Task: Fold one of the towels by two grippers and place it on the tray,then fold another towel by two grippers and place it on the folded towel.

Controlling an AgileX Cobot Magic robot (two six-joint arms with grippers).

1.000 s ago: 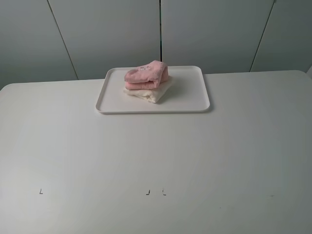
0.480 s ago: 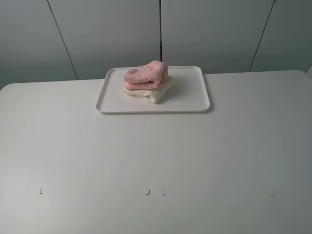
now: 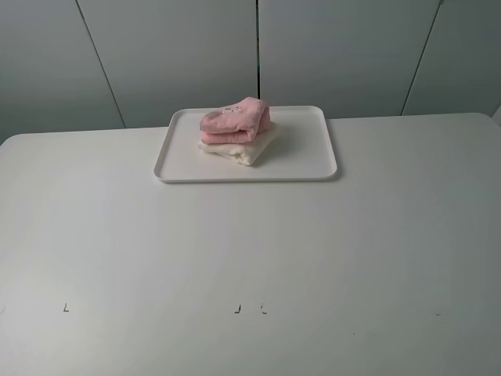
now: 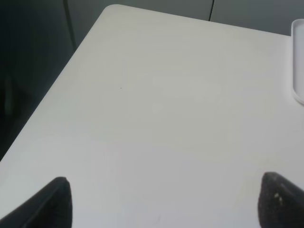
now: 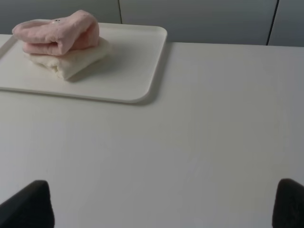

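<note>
The white tray (image 3: 305,164) sits at the back middle of the table. On it lies the folded cream towel (image 3: 243,150), and the folded pink towel (image 3: 235,120) rests on top of it. The right wrist view shows the same stack, pink towel (image 5: 57,32) over cream towel (image 5: 71,61), on the tray (image 5: 137,71). My right gripper (image 5: 164,206) is open, well short of the tray, holding nothing. My left gripper (image 4: 164,202) is open over bare table near the left edge, with only a sliver of the tray (image 4: 298,57) in its view. Neither arm appears in the exterior high view.
The white table (image 3: 250,258) has a few small dark marks near its front (image 3: 237,309). Grey wall panels (image 3: 156,55) stand behind the table. The table's left edge (image 4: 52,99) drops off to a dark floor.
</note>
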